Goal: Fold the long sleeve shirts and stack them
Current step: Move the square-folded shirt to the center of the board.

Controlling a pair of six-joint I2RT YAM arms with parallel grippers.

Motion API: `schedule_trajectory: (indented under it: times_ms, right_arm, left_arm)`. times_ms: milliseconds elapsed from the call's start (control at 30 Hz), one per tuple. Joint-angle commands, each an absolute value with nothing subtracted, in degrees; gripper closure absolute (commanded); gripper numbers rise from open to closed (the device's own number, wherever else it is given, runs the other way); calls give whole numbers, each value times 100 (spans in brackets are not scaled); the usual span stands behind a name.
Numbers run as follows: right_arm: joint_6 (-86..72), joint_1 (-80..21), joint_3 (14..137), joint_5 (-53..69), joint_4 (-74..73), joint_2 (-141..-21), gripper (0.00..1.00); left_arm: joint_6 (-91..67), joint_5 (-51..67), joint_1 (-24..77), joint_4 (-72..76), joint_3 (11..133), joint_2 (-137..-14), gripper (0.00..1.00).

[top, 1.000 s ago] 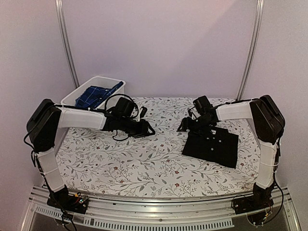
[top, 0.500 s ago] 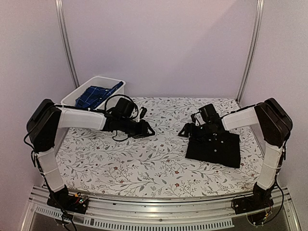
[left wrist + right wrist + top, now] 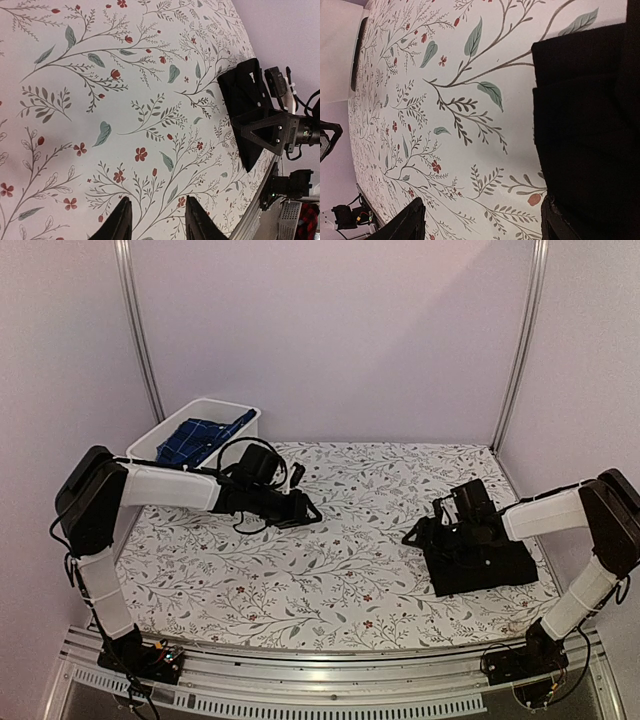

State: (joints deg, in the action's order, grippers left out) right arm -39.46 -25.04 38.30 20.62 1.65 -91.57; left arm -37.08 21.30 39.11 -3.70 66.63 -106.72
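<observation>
The right gripper [image 3: 420, 536] is wide apart and holds nothing; one finger [image 3: 555, 222] is right by the edge of the folded black shirt [image 3: 490, 570], on the right side of the counter [image 3: 330, 580]; the left gripper [image 3: 305, 510] is apart too, empty, above the flowery middle; the blue plaid shirt [image 3: 200, 438] lies in the white tub [image 3: 225, 403] at the far left.

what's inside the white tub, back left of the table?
A dark blue plaid shirt, bunched up, lies in the white tub. The tub's floor and anything beneath the shirt are covered, so it cannot be told whether more lies under it.
</observation>
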Motion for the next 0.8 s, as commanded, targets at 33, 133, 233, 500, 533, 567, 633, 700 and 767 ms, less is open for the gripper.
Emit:
schedule_trajectory:
  times_ms: [33, 133, 233, 500, 533, 567, 633, 700, 767]
  right_arm:
    - [-3869, -2443, 3861, 1812, -552, -9120, 20]
    - [-3741, -2427, 4215, 1727, -614, -9184, 18]
    - [-3590, -2417, 4700, 1856, -648, -9503, 18]
    - [-3454, -2201, 5476, 1789, -646, -10357, 17]
    - [-3452, -2157, 5483, 1778, -650, -10446, 17]
    - [-3441, -2119, 5468, 1779, -650, -10509, 17]
    - [-3424, -2039, 5387, 1717, -653, -10550, 17]
    - [-3421, -1956, 5297, 1713, -634, -10518, 17]
    - [-3411, -1925, 5249, 1691, -626, -10446, 16]
  left_arm:
    - [-3728, 2180, 3910, -256, 6679, -10691, 64]
    - [-3736, 2175, 3911, -260, 6680, -10675, 64]
    - [-3736, 2164, 3911, -270, 6664, -10660, 64]
    - [-3754, 2079, 3912, -341, 6627, -10529, 64]
    - [-3753, 2064, 3912, -362, 6629, -10509, 64]
    - [-3753, 2045, 3908, -376, 6627, -10488, 64]
    - [-3744, 2016, 3905, -401, 6618, -10437, 64]
    - [-3752, 2003, 3906, -425, 6627, -10397, 64]
    - [-3757, 1983, 3911, -430, 6626, -10377, 64]
